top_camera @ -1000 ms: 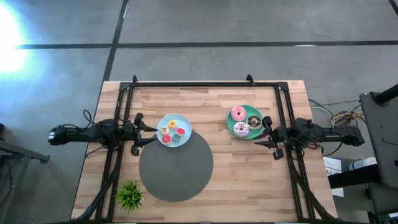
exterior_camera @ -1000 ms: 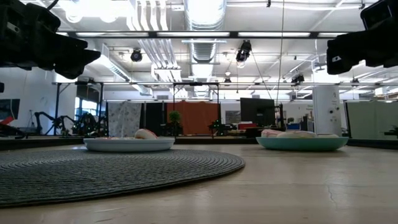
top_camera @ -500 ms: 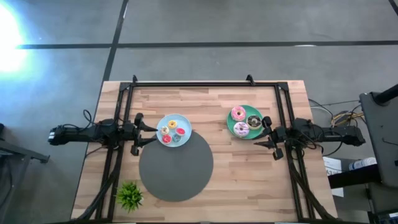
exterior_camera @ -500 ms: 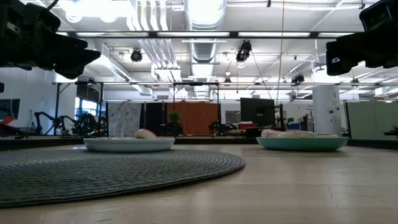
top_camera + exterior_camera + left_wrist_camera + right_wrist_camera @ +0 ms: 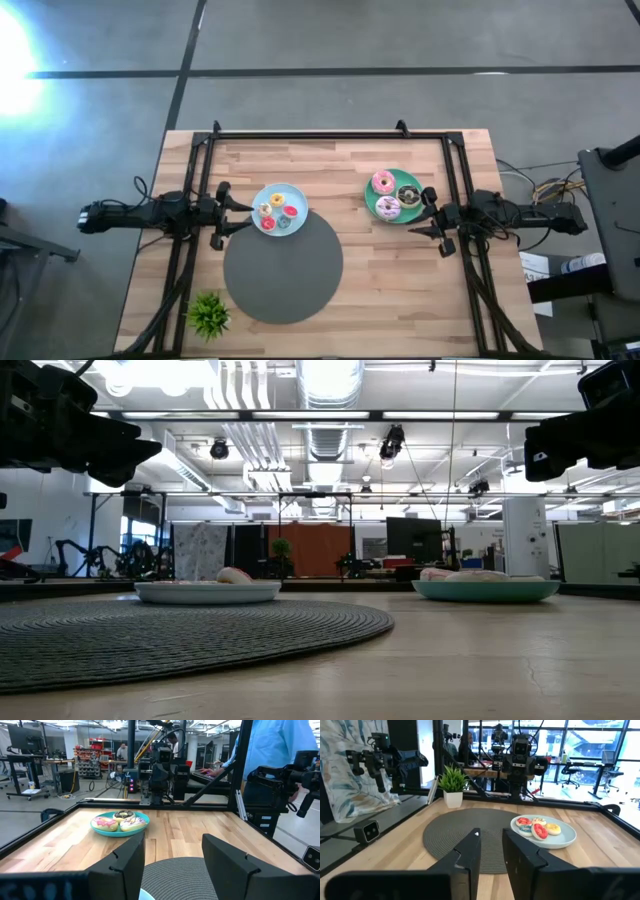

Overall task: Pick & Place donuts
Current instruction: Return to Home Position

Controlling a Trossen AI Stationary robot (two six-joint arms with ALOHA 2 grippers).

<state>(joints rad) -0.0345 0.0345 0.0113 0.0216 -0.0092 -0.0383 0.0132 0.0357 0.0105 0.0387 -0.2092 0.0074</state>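
The round grey mat (image 5: 283,265) is lying near the middle of the wooden table (image 5: 380,290), and both arms are hanging level above the tabletop on either side of it; the left gripper (image 5: 173,839) is hovering just off the mat's upper left edge as seen from above, its fingers standing wide apart and holding nothing; the right gripper (image 5: 491,834) is hovering well out from the mat on the opposite side, its fingers showing only a narrow gap between them, also holding nothing; the light blue plate (image 5: 299,195) is overlapping the mat's upper edge, just beside the left gripper, and is carrying the mini donuts (image 5: 277,199), among them a yellow one and red ones; the green plate (image 5: 368,196) is sitting clear of the mat toward the right arm, just beside the right gripper, and is carrying the three larger donuts (image 5: 383,182), one pink, one dark, one pale pink; a small green plant (image 5: 208,315) is standing just off the mat's lower left edge; a person (image 5: 270,745) in a light blue shirt is standing beyond the table, past the mat from the left wrist's outlook
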